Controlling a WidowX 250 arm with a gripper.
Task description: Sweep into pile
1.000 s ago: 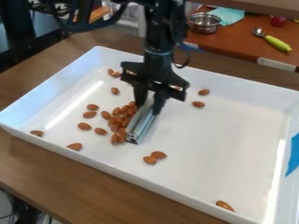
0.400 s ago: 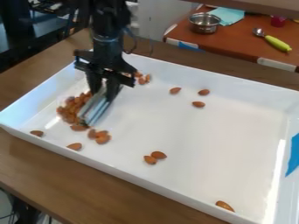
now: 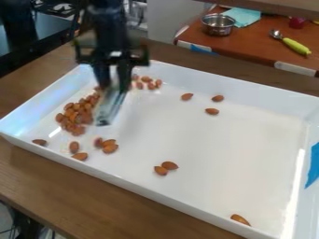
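The black gripper [image 3: 112, 83] hangs over the left part of the white tray [image 3: 205, 140], shut on a silvery metal bar [image 3: 109, 109] that slants down between its fingers. Just left of the bar lies a cluster of almonds [image 3: 76, 114]. A smaller group of almonds [image 3: 147, 83] sits by the tray's back wall, right of the gripper. Loose almonds are spread elsewhere: a few [image 3: 107, 144] in front of the bar, a pair [image 3: 166, 167] near the front middle, several toward the back, and one [image 3: 240, 219] at the front right.
The tray's raised walls surround the almonds, on a brown wooden table [image 3: 93, 200]. Blue tape [image 3: 313, 164] marks the right wall. Behind stands another table with a metal bowl [image 3: 218, 24], a teal cloth [image 3: 242, 16] and a spoon with a green handle [image 3: 295, 45].
The gripper and bar moved left, then slightly right and back from the main cluster. That cluster has shifted left in the tray, and several almonds near the front left have moved.
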